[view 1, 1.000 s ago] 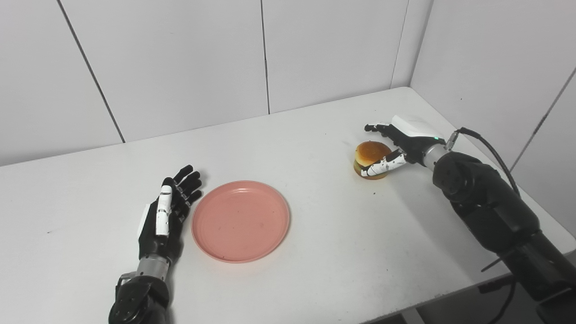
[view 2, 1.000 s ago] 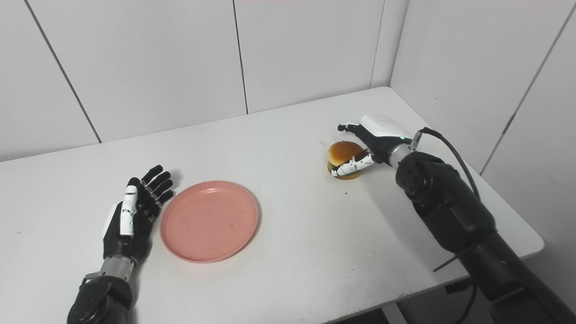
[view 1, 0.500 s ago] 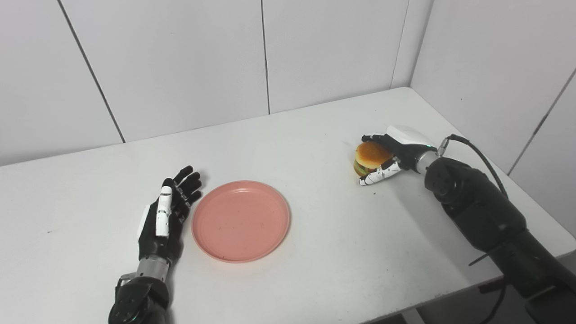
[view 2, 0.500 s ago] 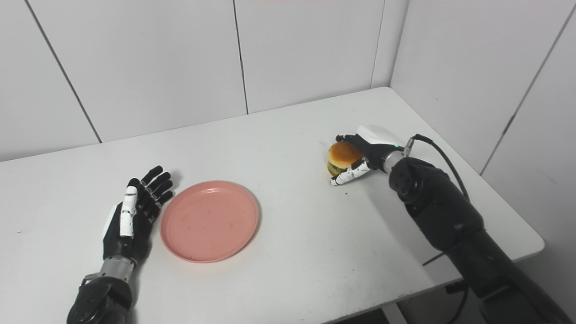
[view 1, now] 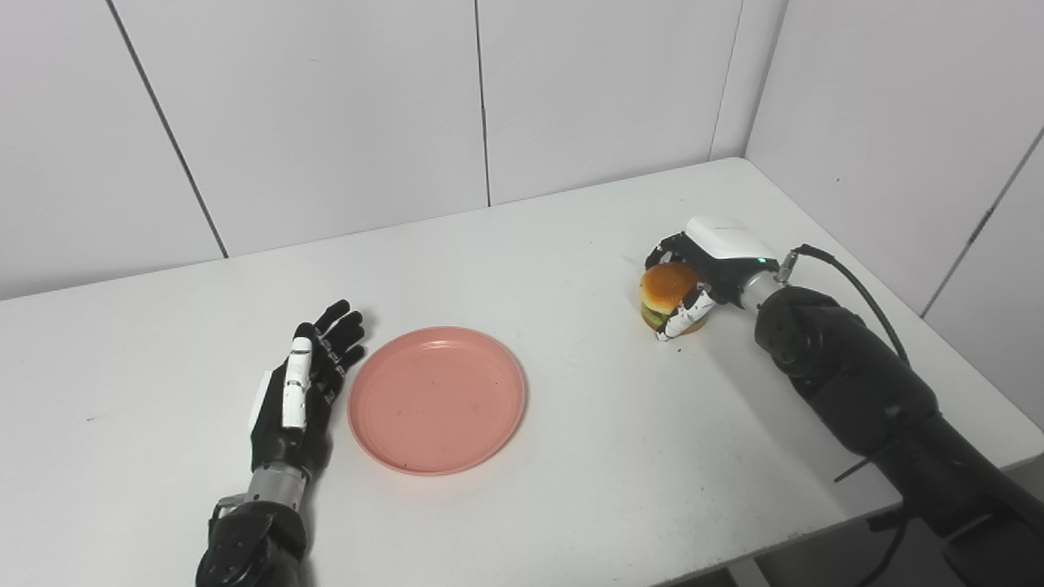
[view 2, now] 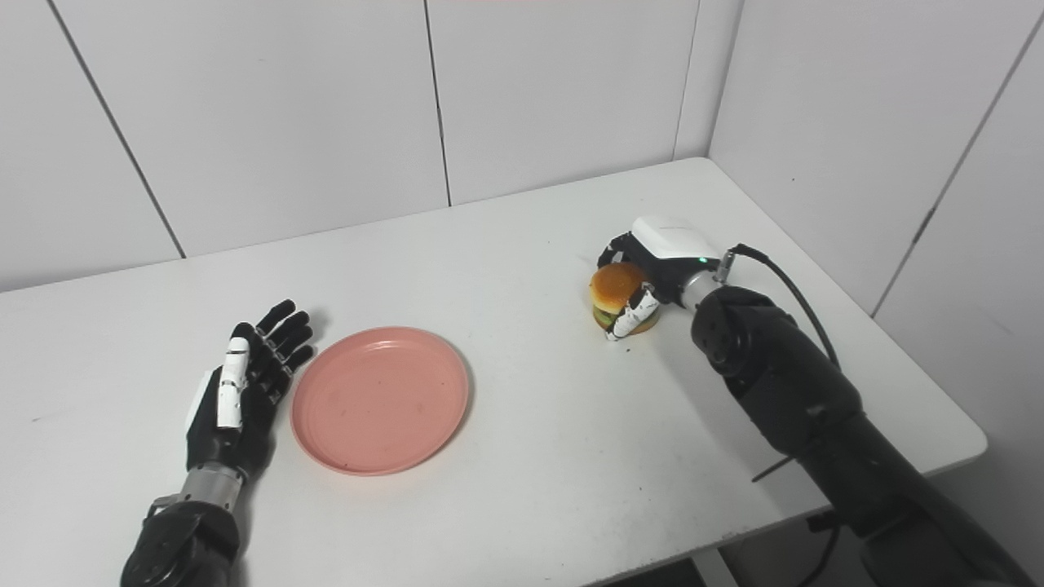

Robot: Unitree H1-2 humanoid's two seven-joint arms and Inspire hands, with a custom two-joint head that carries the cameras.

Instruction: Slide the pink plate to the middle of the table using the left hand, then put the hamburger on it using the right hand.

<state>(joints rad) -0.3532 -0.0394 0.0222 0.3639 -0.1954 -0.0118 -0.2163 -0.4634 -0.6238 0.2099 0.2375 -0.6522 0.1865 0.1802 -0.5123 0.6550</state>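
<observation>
Now the right hand [view 1: 708, 269] is wrapped around the hamburger [view 1: 667, 295], well to the right of the pink plate [view 1: 437, 399].

Seen up close, the hamburger has a glossy orange-brown domed bun over a green layer and a tan base; whether that base touches the bench [view 1: 571, 456] cannot be told. Black fingers [view 2: 613, 245] curl over the bun's far side, and a white-and-black thumb presses its near side, so the hand is clamped on it. The plate is round, smooth and shallow with a low raised rim, lying flat and bare on the matte white bench. Just left of the plate lies the left hand [view 1: 298, 391], black with one white finger, fingers spread apart and holding nothing. A black cable [view 1: 864, 285] loops from the right wrist, far right of the plate.
</observation>
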